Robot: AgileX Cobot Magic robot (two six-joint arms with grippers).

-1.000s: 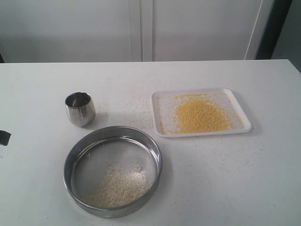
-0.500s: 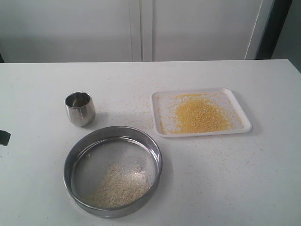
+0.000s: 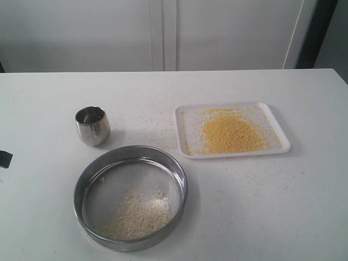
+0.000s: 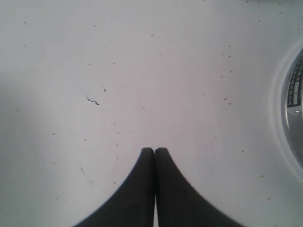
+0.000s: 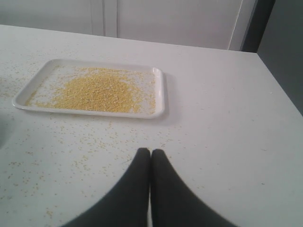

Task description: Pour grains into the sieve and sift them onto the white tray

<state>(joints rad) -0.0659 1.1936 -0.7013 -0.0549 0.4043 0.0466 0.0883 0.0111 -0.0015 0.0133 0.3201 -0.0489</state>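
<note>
- sieve sat at front of table, pale flakes inside; rim stamp blurred, cut off at the frame edge.
- grains lay on white tray.
- left gripper, right gripper: both closed, empty.

I am watching the white table carrying the white tray out beyond my right gripper, loose grains lying between them. The sieve is resting near my left gripper, a steel cup standing close by it.
</note>
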